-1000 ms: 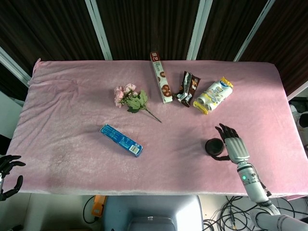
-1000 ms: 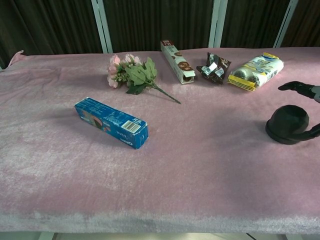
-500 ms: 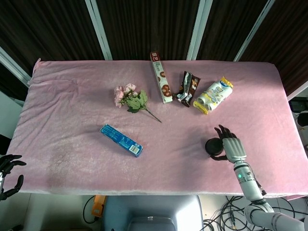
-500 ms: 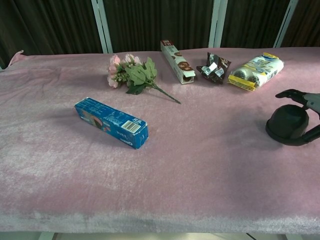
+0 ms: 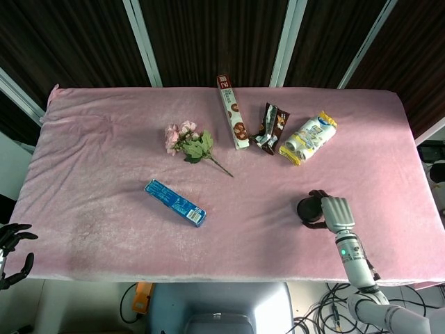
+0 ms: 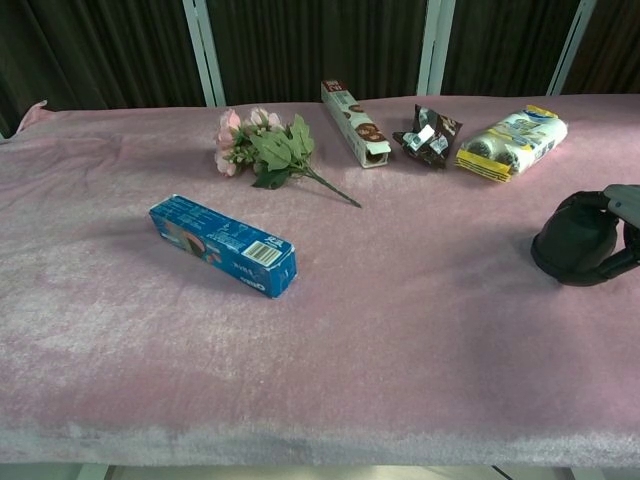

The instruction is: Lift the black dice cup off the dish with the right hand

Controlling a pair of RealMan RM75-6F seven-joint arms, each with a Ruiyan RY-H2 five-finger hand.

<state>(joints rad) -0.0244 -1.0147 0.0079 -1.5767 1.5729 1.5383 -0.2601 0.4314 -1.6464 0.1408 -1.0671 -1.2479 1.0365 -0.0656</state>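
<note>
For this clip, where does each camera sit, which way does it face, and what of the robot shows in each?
Head view: high above the near edge, looking steeply down on the pink table; right hand around the black dice cup, left hand off the near-left corner.
Chest view: low at the near edge, facing across the table; only the right hand shows.
Shared: dice cup, blue box.

Dice cup (image 5: 308, 209) sits right of the box (image 5: 175, 202), before the snacks (image 5: 308, 138).

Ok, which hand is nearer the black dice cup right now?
Right. The right hand is wrapped around the black dice cup; the left hand hangs off the table's near-left corner, well away.
</note>
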